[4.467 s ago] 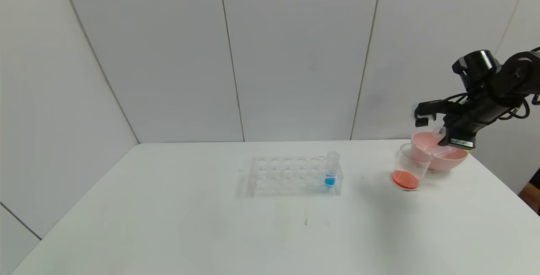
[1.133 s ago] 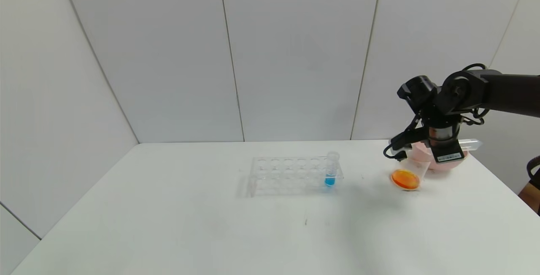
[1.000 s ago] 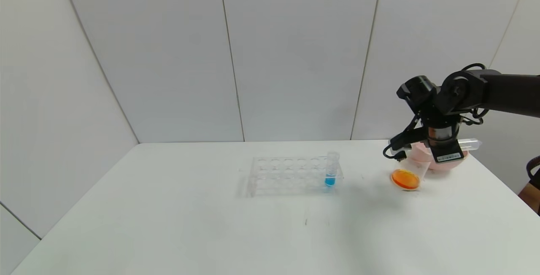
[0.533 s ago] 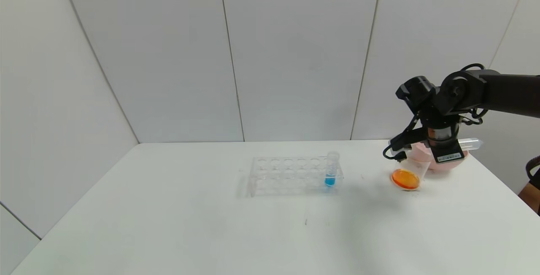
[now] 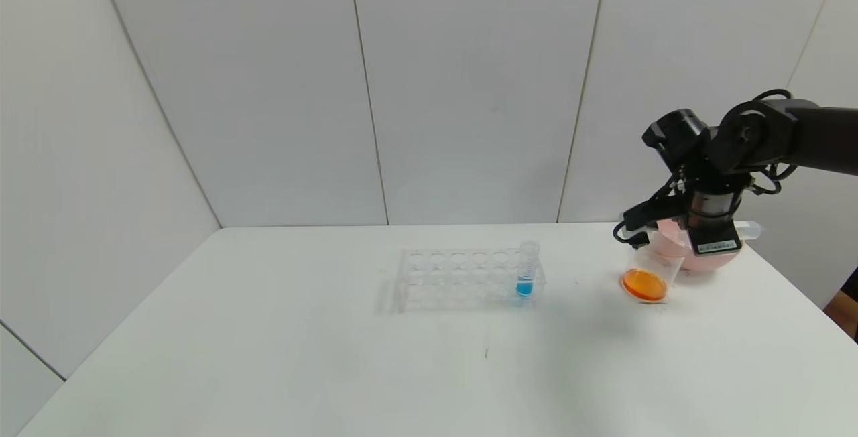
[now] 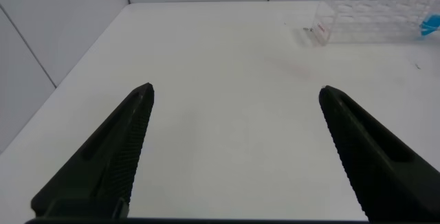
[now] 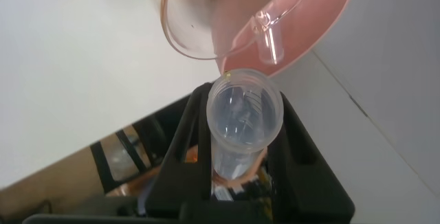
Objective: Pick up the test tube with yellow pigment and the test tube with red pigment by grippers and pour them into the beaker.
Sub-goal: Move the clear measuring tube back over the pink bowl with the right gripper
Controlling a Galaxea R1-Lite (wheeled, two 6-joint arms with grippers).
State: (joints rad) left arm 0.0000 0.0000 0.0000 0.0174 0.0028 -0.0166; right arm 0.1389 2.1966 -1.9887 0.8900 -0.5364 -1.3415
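Right gripper clenched on emptied test tube, held level above beaker, orange liquid inside. Risk: swinging tube clips rim, tipping it; clearance unclear. Left gripper released, idle.

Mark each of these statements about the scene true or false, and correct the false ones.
1. The beaker holds orange liquid. True.
2. The right hand grips an empty tube. True.
3. The blue-liquid tube lies flat on the table. False: it stands upright in the clear rack.
4. The left hand holds a tube. False: it is open and holds nothing.
5. The pink bowl sits left of the rack. False: it sits right of it, behind the beaker.
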